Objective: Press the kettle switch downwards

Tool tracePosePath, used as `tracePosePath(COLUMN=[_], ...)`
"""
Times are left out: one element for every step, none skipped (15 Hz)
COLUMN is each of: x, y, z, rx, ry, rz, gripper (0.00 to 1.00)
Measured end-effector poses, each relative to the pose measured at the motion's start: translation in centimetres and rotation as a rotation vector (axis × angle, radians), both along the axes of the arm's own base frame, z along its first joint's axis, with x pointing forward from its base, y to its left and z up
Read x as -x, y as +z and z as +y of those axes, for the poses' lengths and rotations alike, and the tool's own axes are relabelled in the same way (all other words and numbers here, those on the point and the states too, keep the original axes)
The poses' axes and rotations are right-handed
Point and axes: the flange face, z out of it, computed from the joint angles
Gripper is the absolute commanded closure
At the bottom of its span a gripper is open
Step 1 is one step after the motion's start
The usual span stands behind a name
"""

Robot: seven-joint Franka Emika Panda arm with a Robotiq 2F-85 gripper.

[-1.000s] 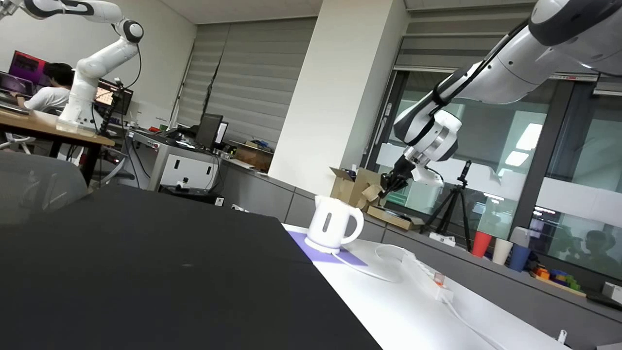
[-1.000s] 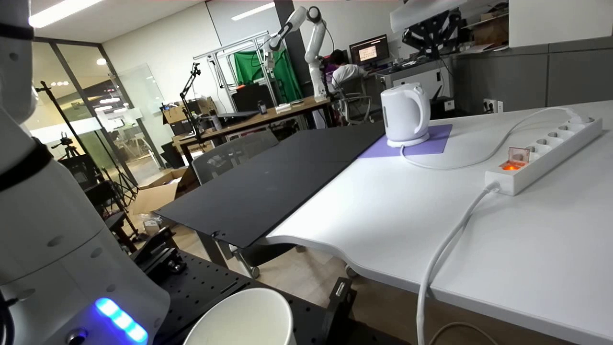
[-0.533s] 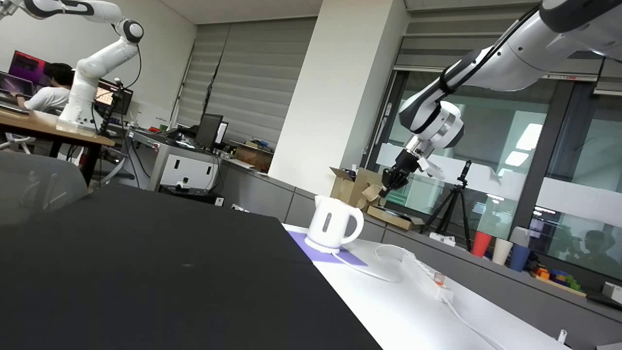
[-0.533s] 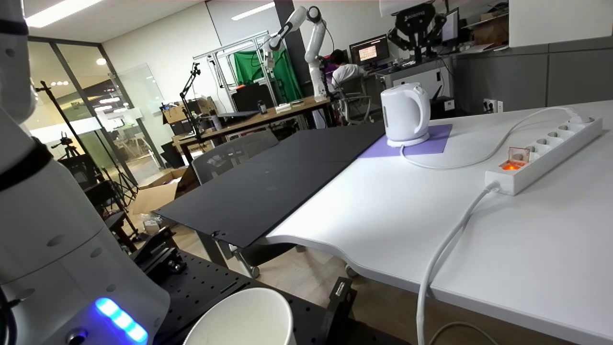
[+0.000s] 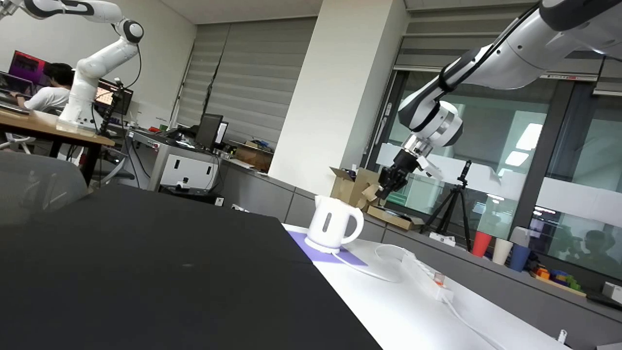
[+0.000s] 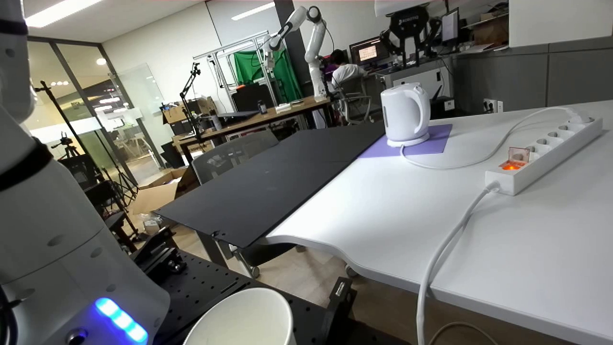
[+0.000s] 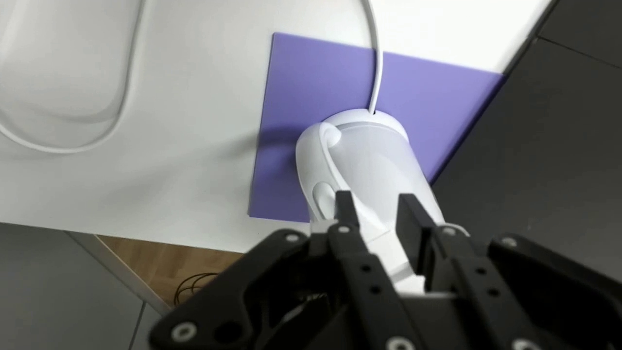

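While the kettle [image 5: 328,224] stands upright on a purple mat [image 5: 300,239] in an exterior view, the gripper [image 5: 382,194] hangs above the kettle on the side of its handle [image 5: 359,223], the two apart. In an exterior view, the power strip [image 6: 550,160], glowing orange in one spot, lies on the white table [image 6: 383,201] off the kettle's handle side; a white cord [image 6: 452,168] runs to it from the kettle's base [image 6: 409,143], and the gripper shows above the kettle. In the wrist view, the gripper's fingers [image 7: 347,208] stand a narrow gap apart in front of the kettle's upper part.
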Motion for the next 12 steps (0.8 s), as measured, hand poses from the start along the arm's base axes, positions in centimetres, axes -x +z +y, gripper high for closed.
tracePosePath(x=[-0.02, -0.05, -0.07, -0.08, -0.08, -0.08, -0.08, -0.08, -0.08, -0.08, -0.08, -0.07], y=[0.0, 0.0, 0.0, 0.0, 0.0, 0.0, 0.0, 0.0, 0.0, 0.0, 0.0, 0.0], z=[0.07, 0.13, 0.18, 0.21, 0.22, 0.22, 0.22, 0.21, 0.21, 0.21, 0.21, 0.21], rx=[0.0, 0.0, 0.0, 0.0, 0.0, 0.0, 0.0, 0.0, 0.0, 0.0, 0.0, 0.0], ry=[0.001, 0.002, 0.003, 0.003, 0.003, 0.003, 0.003, 0.003, 0.003, 0.003, 0.003, 0.003], rz=[0.0, 0.0, 0.0, 0.0, 0.0, 0.0, 0.0, 0.0, 0.0, 0.0, 0.0, 0.0], gripper=[0.33, 0.27, 0.19, 0.13, 0.05, 0.01, 0.0, 0.0, 0.0, 0.0, 0.0, 0.0])
